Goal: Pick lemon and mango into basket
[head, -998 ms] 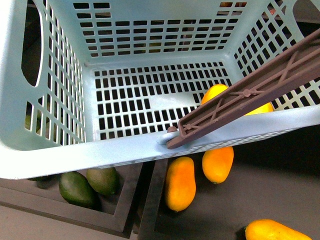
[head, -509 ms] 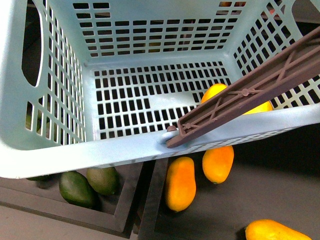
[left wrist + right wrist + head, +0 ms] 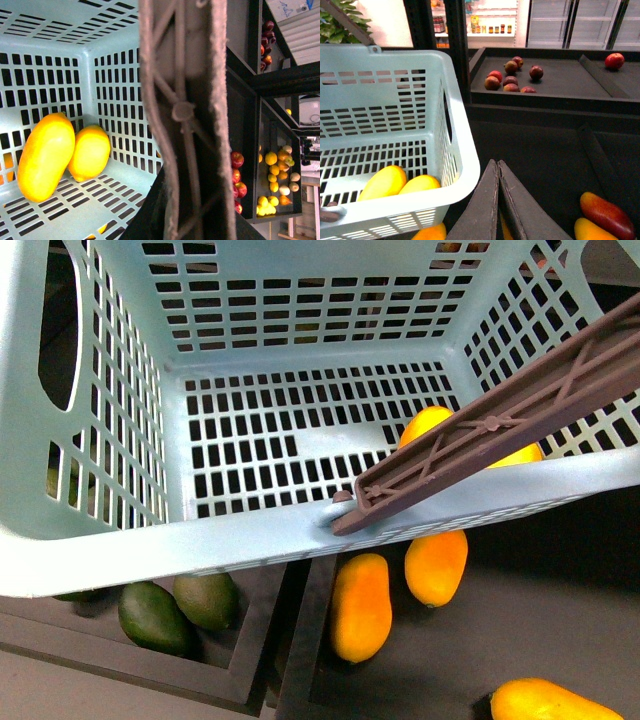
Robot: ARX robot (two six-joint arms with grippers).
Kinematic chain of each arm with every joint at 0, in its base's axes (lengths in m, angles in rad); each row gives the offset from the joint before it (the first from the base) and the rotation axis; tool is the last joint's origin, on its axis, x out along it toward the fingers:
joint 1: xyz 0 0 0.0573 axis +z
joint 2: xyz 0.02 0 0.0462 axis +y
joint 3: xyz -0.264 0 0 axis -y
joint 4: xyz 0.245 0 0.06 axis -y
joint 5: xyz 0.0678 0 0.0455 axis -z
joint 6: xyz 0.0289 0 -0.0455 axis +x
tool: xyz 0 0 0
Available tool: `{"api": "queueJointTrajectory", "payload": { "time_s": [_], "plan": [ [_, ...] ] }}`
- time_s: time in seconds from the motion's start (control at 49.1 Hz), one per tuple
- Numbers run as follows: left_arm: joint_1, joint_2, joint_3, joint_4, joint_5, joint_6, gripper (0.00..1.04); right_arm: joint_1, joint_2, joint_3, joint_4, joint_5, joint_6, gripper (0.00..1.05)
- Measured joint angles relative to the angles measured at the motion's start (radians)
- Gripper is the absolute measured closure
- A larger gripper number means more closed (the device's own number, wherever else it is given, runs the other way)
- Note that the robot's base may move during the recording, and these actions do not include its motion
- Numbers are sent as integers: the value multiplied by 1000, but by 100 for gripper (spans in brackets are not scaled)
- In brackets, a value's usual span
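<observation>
Aqua plastic fills most of the front view: the basket (image 3: 250,540) with its slotted walls and floor, and its brown swing handle (image 3: 500,425) lying slantwise across the near right corner. Inside, in that same corner, the mango (image 3: 46,156) and the lemon (image 3: 90,152) lie side by side on the slotted floor, touching each other (the mango is the longer one, the lemon shorter and plumper, next to the wall).

The right gripper (image 3: 497,200) has its dark fingers (image 3: 480,210) pressed together with nothing between them, just outside the basket's wall. Whether the left gripper is holding anything cannot be told.

Below the basket's near rim, two avocados (image 3: 180,608) sit in a dark tray, and more orange fruits (image 3: 362,606) lie on the dark table.
</observation>
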Motion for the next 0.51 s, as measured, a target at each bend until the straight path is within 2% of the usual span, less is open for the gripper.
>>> {"api": "queueJointTrajectory", "payload": {
  "time_s": [0.285,0.509],
  "plan": [
    [0,0,0,0,2,3,100,0,-3,0,-2,0,-1,102],
    [0,0,0,0,3,2,100,0,-3,0,-2,0,-1,68]
  ]
}}
